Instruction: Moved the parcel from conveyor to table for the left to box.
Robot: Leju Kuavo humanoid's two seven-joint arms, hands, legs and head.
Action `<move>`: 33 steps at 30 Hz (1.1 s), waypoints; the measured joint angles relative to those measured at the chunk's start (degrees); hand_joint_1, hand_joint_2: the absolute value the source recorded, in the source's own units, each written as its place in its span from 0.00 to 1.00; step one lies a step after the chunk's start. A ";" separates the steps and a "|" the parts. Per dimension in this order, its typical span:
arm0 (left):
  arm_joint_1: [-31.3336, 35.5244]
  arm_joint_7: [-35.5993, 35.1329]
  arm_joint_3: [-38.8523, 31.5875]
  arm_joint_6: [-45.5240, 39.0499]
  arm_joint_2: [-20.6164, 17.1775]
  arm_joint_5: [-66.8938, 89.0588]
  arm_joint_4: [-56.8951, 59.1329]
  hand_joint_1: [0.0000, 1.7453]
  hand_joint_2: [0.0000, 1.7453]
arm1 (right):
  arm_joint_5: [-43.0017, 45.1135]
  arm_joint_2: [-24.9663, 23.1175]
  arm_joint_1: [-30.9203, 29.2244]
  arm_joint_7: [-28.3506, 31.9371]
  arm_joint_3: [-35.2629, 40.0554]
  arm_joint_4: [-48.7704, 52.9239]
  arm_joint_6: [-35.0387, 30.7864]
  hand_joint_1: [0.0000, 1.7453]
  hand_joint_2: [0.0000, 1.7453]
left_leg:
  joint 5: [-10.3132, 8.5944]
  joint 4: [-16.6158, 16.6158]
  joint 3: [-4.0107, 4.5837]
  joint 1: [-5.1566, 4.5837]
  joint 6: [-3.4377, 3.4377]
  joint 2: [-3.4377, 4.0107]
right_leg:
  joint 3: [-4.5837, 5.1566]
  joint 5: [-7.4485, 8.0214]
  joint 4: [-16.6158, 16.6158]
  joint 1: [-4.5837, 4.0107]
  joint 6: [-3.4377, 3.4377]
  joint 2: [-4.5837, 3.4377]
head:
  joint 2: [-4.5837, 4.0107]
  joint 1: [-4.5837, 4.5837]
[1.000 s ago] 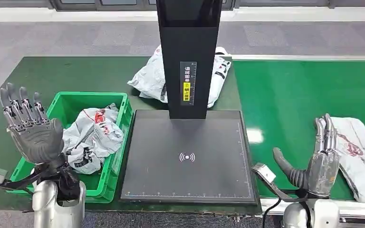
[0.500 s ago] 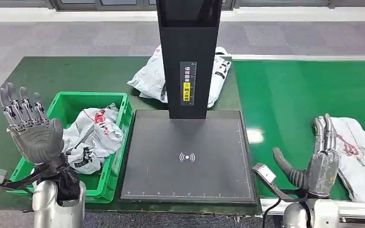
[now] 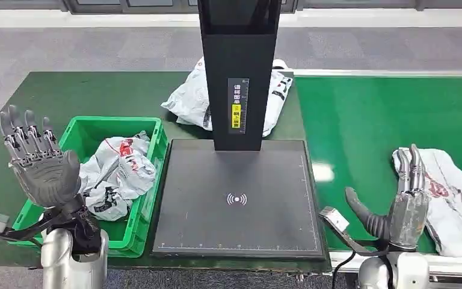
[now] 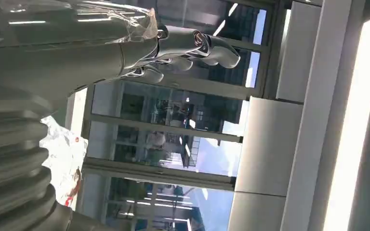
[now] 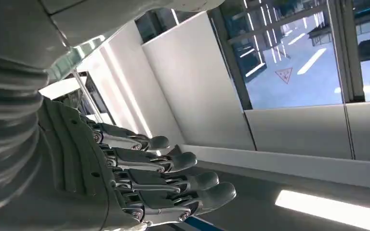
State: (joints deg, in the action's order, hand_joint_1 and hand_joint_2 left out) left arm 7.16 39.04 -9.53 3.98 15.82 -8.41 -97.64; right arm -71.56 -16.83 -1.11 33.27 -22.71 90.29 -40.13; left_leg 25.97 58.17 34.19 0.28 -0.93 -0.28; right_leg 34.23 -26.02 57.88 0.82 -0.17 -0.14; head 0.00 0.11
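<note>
1. While the parcel (image 3: 451, 201) lies flat on the green conveyor (image 3: 367, 126) at the right side, near the front edge, the right hand (image 3: 406, 201) stands upright just beside its left edge, palm facing away from the parcel; whether the fingers touch it cannot be told.
2. Right hand: fingers straight and held side by side, thumb stuck out toward the scanner plate, nothing held. The right wrist view shows the same hand (image 5: 139, 185) with fingers (image 5: 173, 161) extended in a row.
3. Left hand (image 3: 39, 165): raised over the left end of the green bin, palm forward, fingers spread and pointing up, holding nothing. In the left wrist view its fingers (image 4: 192, 43) show slightly curled against windows.
4. Green bin (image 3: 156, 150): sits on the dark green table (image 3: 54, 96) left of the scanner; holds a crumpled grey-white bag (image 3: 117, 171) with red and black print.
5. Scanner plate (image 3: 237, 198): flat dark square between bin and conveyor, with a black post (image 3: 237, 72) rising from its back edge and a yellow-marked label on the post.
6. A second white bag (image 3: 192, 99) lies behind the post, partly hidden by it.
7. Grey floor (image 3: 96, 45) beyond the table; wrist views show white wall panels and glass.
</note>
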 measured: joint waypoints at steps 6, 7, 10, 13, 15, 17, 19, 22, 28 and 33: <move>-0.01 0.00 0.00 0.02 0.00 0.00 0.00 0.00 1.00 | 0.00 0.00 0.00 0.00 0.00 0.00 0.00 0.00 1.00 | 0.00 0.00 0.00 0.00 0.00 0.00 | 0.00 0.00 0.00 0.00 0.00 0.00 | 0.00 0.00; -0.01 0.00 0.00 0.02 0.00 0.00 0.00 0.00 1.00 | 0.00 0.00 0.00 0.00 0.00 0.00 0.00 0.00 1.00 | 0.00 0.00 0.00 0.00 0.00 0.00 | 0.00 0.00 0.00 0.00 0.00 0.00 | 0.00 0.00; -0.01 0.00 0.00 0.00 0.00 0.00 0.00 0.00 1.00 | 0.00 0.00 0.00 0.00 0.00 0.00 0.00 0.00 1.00 | 0.00 0.00 0.00 0.00 0.00 0.00 | 0.00 0.00 0.00 0.00 0.00 0.00 | -0.02 0.00; -0.02 0.00 0.00 0.02 0.00 0.00 0.00 0.00 1.00 | 0.00 0.00 0.00 0.00 0.00 0.00 0.00 0.00 1.00 | 0.00 0.00 0.00 0.00 0.00 0.00 | 0.00 0.00 0.00 0.00 0.00 0.00 | 0.00 0.00; -0.02 0.00 0.00 0.02 0.00 0.00 0.00 0.00 1.00 | 0.00 0.00 0.00 0.00 0.00 0.00 0.00 0.00 1.00 | 0.00 0.00 0.00 0.00 0.00 0.00 | 0.00 0.00 0.00 0.00 0.00 0.00 | 0.00 0.00; -0.02 0.00 0.00 0.02 0.00 0.00 0.00 0.00 1.00 | 0.00 0.00 0.00 0.00 0.00 0.00 0.00 0.00 1.00 | 0.00 0.00 0.00 0.00 0.00 0.00 | 0.00 0.00 0.00 0.00 0.00 0.00 | 0.00 0.00; -0.03 0.00 0.00 0.02 0.00 0.00 0.00 0.00 1.00 | 0.00 0.00 0.00 0.00 0.00 0.00 0.00 0.00 1.00 | 0.00 0.00 0.00 0.00 0.00 0.00 | 0.00 0.00 0.00 0.00 0.00 0.00 | -0.02 0.00; -1.31 -4.15 1.05 6.39 0.02 2.28 0.34 0.00 1.00 | -7.33 2.72 -1.05 -7.37 0.17 -3.12 0.11 0.00 1.00 | 0.02 0.00 -0.14 0.00 0.00 0.05 | -0.01 -0.05 -0.07 -0.01 -0.01 -0.06 | 0.00 0.02; -4.46 0.63 9.37 11.54 0.07 10.45 7.10 0.00 1.00 | -14.22 18.55 -6.22 -49.03 -7.71 -24.73 0.11 0.00 1.00 | 0.01 0.19 0.12 -0.16 0.57 -0.92 | -0.44 -0.12 -0.19 0.19 -0.56 0.90 | 0.00 0.00; -4.44 0.96 11.80 11.56 -0.04 10.14 9.51 0.00 1.00 | -15.74 21.29 -7.65 -38.21 -11.06 -31.21 0.00 0.00 1.00 | 0.22 0.20 -0.07 -0.20 0.50 -0.35 | -0.35 -0.12 -0.21 0.21 -0.55 0.33 | 0.00 0.00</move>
State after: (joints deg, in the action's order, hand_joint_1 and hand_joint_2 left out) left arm 2.72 40.00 2.27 15.54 15.78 1.73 -88.13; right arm -87.30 4.46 -8.76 -4.94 -33.77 59.08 -40.13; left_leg 26.19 58.37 34.12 0.08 -0.42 -0.63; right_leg 33.87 -26.14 57.68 1.03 -0.73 0.19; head 0.00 0.11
